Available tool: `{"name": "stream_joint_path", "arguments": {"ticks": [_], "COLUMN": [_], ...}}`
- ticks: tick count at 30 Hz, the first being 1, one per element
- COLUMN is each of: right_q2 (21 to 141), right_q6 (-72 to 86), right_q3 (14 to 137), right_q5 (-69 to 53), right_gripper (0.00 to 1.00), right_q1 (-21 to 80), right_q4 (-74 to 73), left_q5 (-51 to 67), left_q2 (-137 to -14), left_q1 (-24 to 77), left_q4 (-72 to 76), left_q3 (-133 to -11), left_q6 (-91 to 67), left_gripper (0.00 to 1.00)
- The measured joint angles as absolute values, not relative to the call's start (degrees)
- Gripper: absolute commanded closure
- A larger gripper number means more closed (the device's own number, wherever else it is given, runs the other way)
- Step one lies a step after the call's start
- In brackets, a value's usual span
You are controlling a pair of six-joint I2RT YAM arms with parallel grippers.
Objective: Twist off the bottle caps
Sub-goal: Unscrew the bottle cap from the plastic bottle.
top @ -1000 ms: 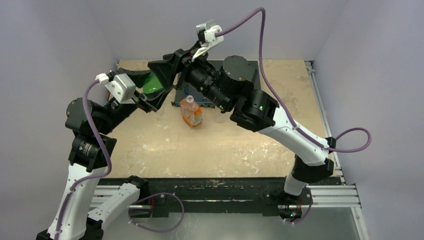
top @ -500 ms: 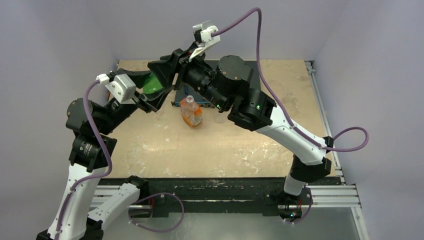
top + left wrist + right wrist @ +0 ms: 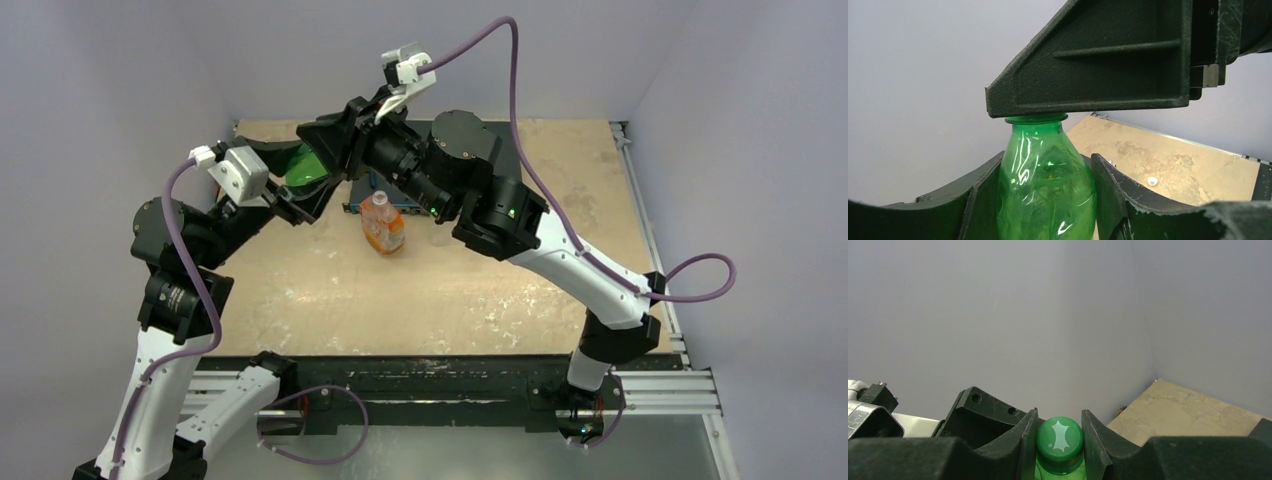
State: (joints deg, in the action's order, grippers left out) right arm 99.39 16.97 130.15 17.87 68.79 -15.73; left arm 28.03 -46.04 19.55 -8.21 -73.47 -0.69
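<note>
Top external view: a pale lilac-grey wall [image 3: 110, 110] closes the left side of the room and meets the back wall at a corner behind the counter [image 3: 320, 300], a tan board scuffed with whitish patches. At the counter's left rear the left tool [image 3: 288, 178] is clamped around the body of the green bottle [image 3: 303, 165], holding it off the surface and tilted towards the middle. The left wrist view shows the fingers [image 3: 975, 200] pressed against both sides of the bottle's belly, with its neck disappearing under the dark wedge of the other arm. Just to the right, the right tool [image 3: 325, 140] comes in over the bottle's top; the right wrist view shows it closed on the green cap [image 3: 1059, 437], a finger tight against each side and the cap on the bottle's neck. Further right, near the middle of the counter, a bottle with an orange label [image 3: 381, 225] stands upright, and a dark box [image 3: 400, 200] sits just behind it. The left wrist view also catches a small white disc [image 3: 1152, 181] lying on the board; what it is cannot be told. A metal rail [image 3: 640, 210] runs along the counter's right edge, and beyond it stands the right wall [image 3: 760, 150], equally pale and plain.
</note>
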Motion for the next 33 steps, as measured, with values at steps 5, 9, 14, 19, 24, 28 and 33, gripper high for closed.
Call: {"name": "stream_joint_path", "arguments": {"ticks": [5,9,14,19,24,28,33], "right_q2": [99.3,97.9,95.2,91.4,86.8,84.2,82.3], "right_q6": [17.0,17.2,17.7,17.5,17.2,17.0,18.1], "right_q3": [129.7,126.9,123.2,118.3,111.5,108.1,104.4], "right_q5": [17.2,16.3,11.8,4.3,-6.7,-15.8,-29.7], "right_gripper": [1.0,1.0,1.0,1.0,1.0,1.0,1.0], "right_q1": [68.5,67.5,65.4,63.2,60.6,59.1,57.1], "right_q4": [-15.5,-13.8,-12.4,-10.0,-5.1,-1.9,4.9], "left_q5": [28.0,28.4,31.4,35.9,42.5,49.8,57.6], "left_q2": [-46.2,-46.5,-47.2,-48.0,-48.7,-49.9,-50.4], "left_q1": [19.5,19.5,19.5,19.5,19.6,19.5,19.6], "left_q4": [-8.2,-8.2,-6.6,-4.1,-1.2,3.1,9.1], "left_q3": [-73.5,-73.5,-73.5,-73.5,-73.5,-73.5,-73.5], "left_q6": [-1.0,-2.5,-5.8,-9.8,-14.5,-20.6,-28.5], "left_gripper": [1.0,1.0,1.0,1.0,1.0,1.0,1.0]}}
